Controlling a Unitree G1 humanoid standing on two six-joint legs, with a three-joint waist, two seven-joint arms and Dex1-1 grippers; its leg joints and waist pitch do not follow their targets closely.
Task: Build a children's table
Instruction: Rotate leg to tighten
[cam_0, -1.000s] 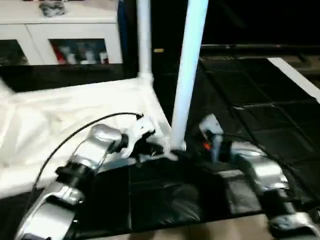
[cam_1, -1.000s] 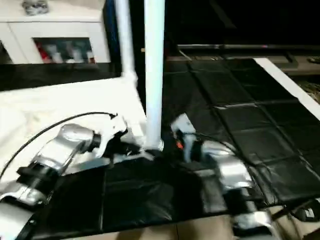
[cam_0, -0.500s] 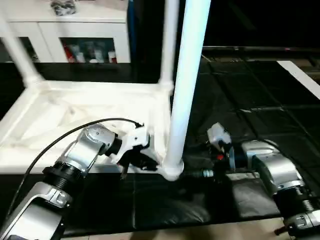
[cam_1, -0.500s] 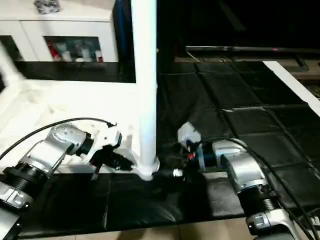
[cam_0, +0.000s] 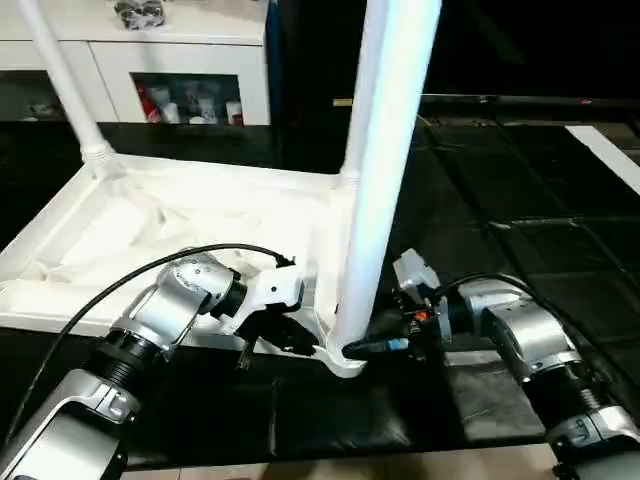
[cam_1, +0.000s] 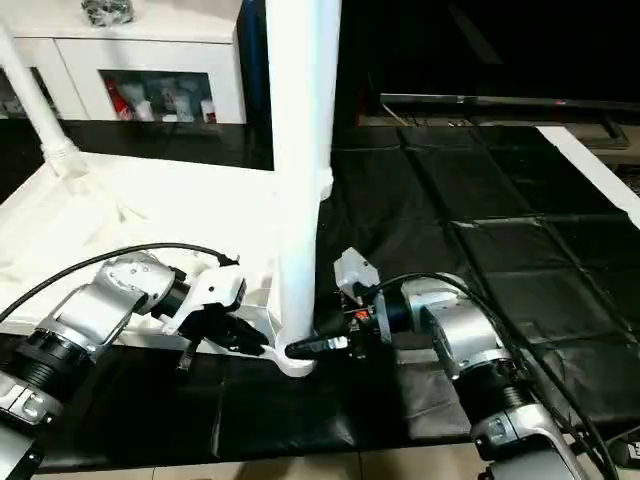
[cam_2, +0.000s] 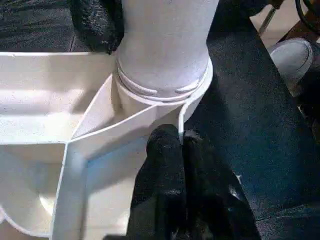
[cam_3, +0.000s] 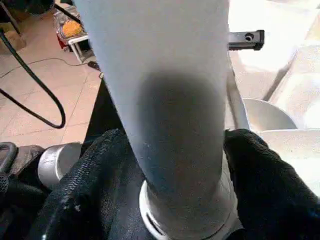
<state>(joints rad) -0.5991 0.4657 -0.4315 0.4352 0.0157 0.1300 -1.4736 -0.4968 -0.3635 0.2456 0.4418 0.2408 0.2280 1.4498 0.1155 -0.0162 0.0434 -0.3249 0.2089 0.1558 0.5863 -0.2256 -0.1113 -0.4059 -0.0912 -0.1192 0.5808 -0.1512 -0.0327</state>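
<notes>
The right claw (cam_3: 175, 200) grips the upright leg (cam_0: 385, 170) at its corner socket, while the left claw (cam_2: 181, 145), pinched closed, touches the tabletop (cam_0: 150, 225) rim.

Table top (cam_0: 150, 225): upside down – on black mat (cam_0: 480, 210)
Nearest leg (cam_0: 385, 160): upright in corner socket
Right gripper (cam_0: 365, 348): at leg base

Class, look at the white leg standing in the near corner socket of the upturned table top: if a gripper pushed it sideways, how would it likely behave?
The leg is a smooth, thick tube, so it probably stays stiff but may slip between the right gripper's fingers. It stands tall over a small socket, so a push high up could lever it loose. The ribbed table top looks light and may slide.
</notes>
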